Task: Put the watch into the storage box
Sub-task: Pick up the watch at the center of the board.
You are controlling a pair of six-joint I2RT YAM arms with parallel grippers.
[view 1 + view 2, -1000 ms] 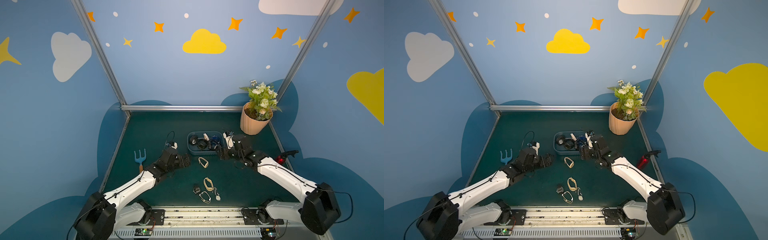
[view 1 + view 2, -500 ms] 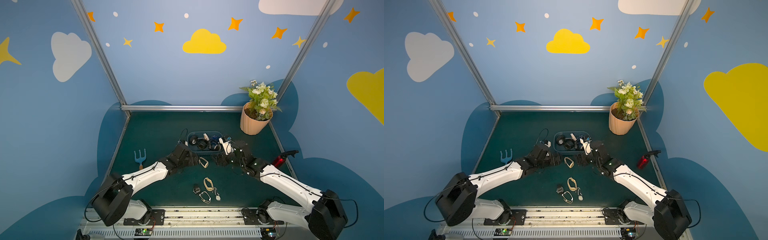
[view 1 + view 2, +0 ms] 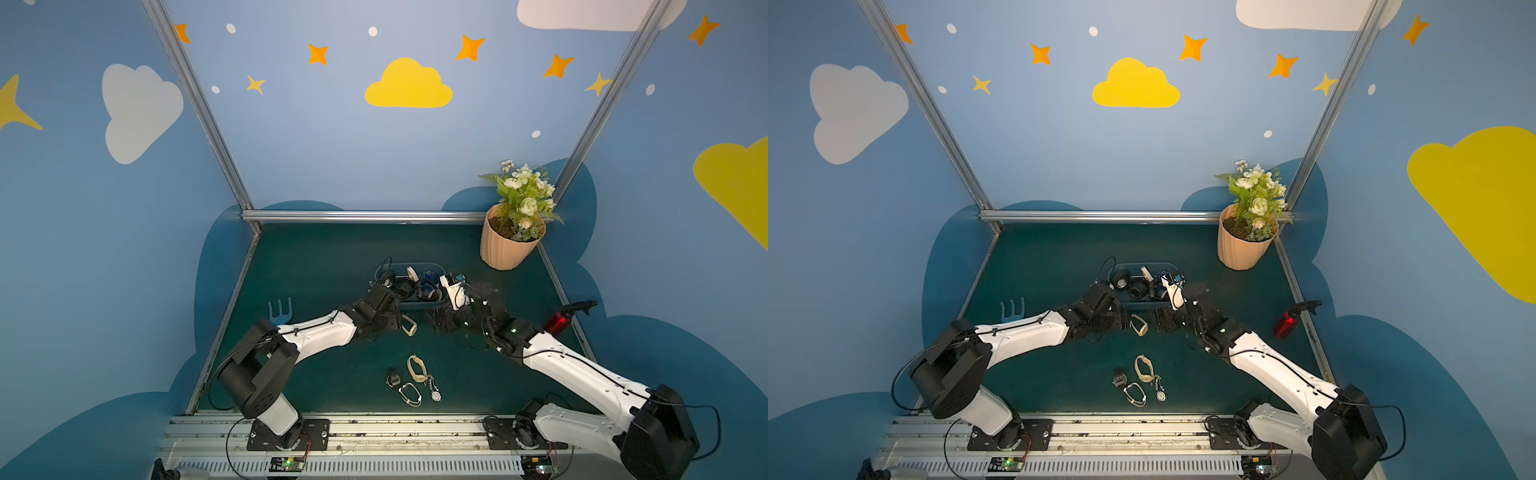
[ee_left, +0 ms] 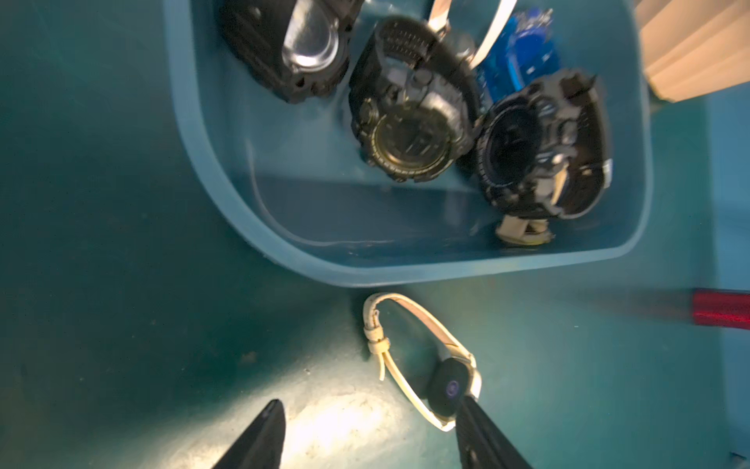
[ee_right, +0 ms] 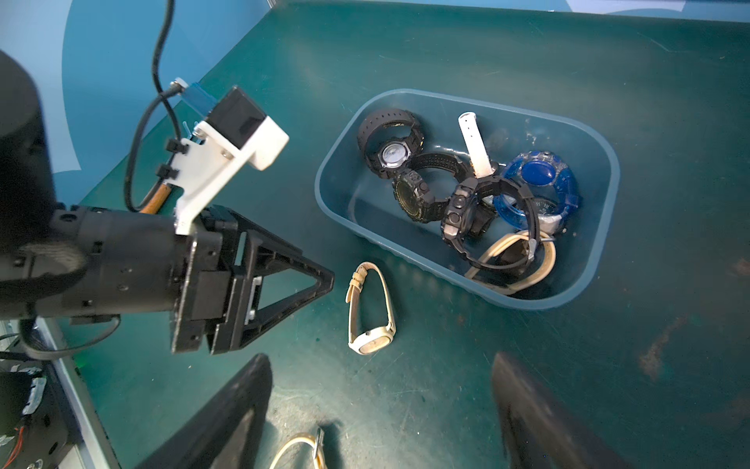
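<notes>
Lying on the green mat (image 3: 316, 266), the cream-strapped watch (image 4: 446, 385) sits just beside the near wall of the storage box (image 4: 406, 274), outside it. It rests on its edge, strap buckled into a loop.

Left gripper (image 4: 369, 406): jaws apart, nothing between them. In the left wrist view the watch case is at the tip of one finger, not centred in the gap.

Right gripper (image 5: 381, 377): jaws wide, empty, hovering near the same watch from the opposite side.

Box contents: several black watches (image 5: 410, 195), one blue watch (image 5: 535, 174) and a cream one, spread from one end to the other. The near-left part of the floor is bare.

Step in hand, as judged: grasping the watch with the left arm.

Recommendations:
- Shift the left gripper sideways until the case lies midway between the fingers. Closing as it stands would likely nudge the watch aside.
- Lower the tips to the mat before closing. The strap is thin and may slip.
- Grip the case, not the loose loop.
- Lift clear of the rim, then release over the bare near-left part.
- Keep the right arm back, as the two grippers are close together.

Further watches (image 3: 415, 370) lie on the mat nearer the robot.
</notes>
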